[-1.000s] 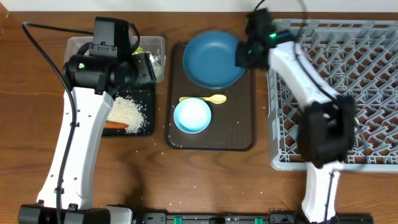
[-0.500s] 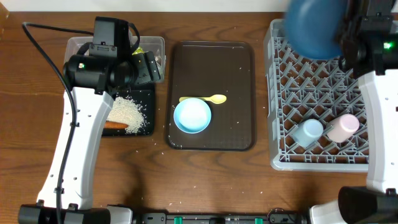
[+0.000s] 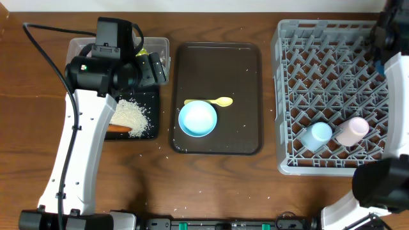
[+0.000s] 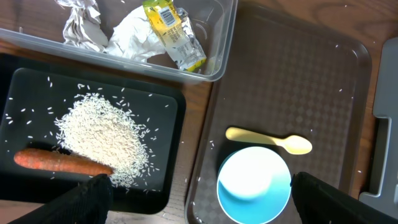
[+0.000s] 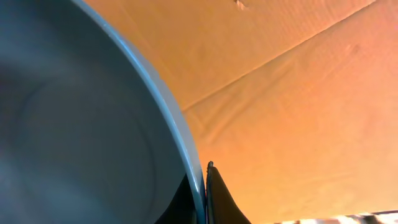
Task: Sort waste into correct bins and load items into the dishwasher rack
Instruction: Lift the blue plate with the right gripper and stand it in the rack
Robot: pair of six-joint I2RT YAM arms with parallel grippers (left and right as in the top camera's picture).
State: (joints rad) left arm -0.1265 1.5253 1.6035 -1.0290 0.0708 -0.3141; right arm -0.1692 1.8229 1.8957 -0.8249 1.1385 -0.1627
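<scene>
Right hand (image 5: 202,186) pinching the rim of the dark blue plate (image 5: 81,124), I see, at the table's far right corner; left hand (image 4: 208,198) spread wide above the rice (image 4: 102,140).

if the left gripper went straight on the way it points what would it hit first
Likely the brown tray at its left rim, just beside the bowl, though depth is unclear.
</scene>
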